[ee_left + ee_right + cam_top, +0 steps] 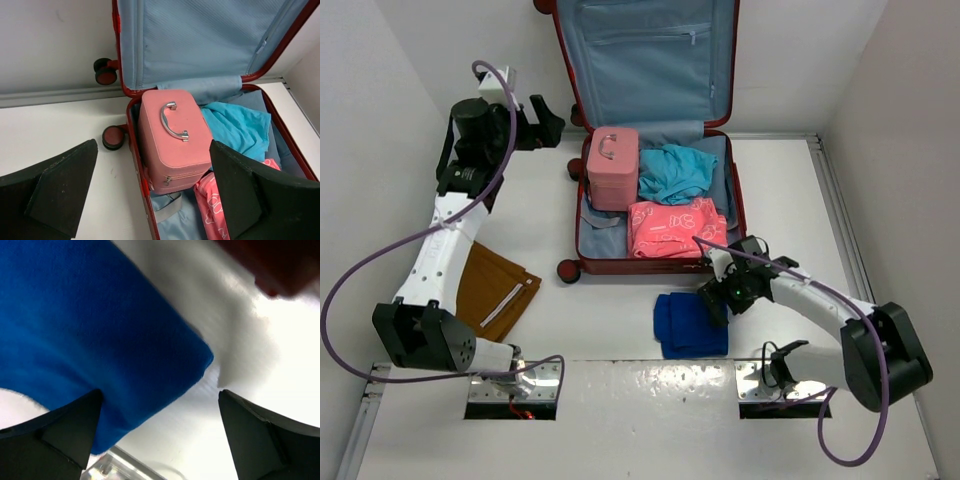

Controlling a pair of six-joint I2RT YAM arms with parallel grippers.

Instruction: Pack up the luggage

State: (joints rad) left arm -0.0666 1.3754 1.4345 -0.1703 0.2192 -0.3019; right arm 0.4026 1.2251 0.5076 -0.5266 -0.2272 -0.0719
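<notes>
The dark red luggage (735, 215) lies open at the back centre, its lid leaning on the wall. Inside are a small pink case (612, 168), a teal garment (675, 172) and a pink printed fold (675, 228). The left wrist view shows the pink case (175, 140) and teal garment (235, 127). My left gripper (548, 124) is open and empty, raised left of the luggage. My right gripper (713, 300) is open, low over the right edge of a folded blue cloth (688, 325), which covers the left part of the right wrist view (90, 330); one finger is on the cloth.
A folded brown garment (492, 288) lies on the table at the left, by the left arm. The luggage wheels (568, 270) stick out along its left side. White walls close in both sides and the back.
</notes>
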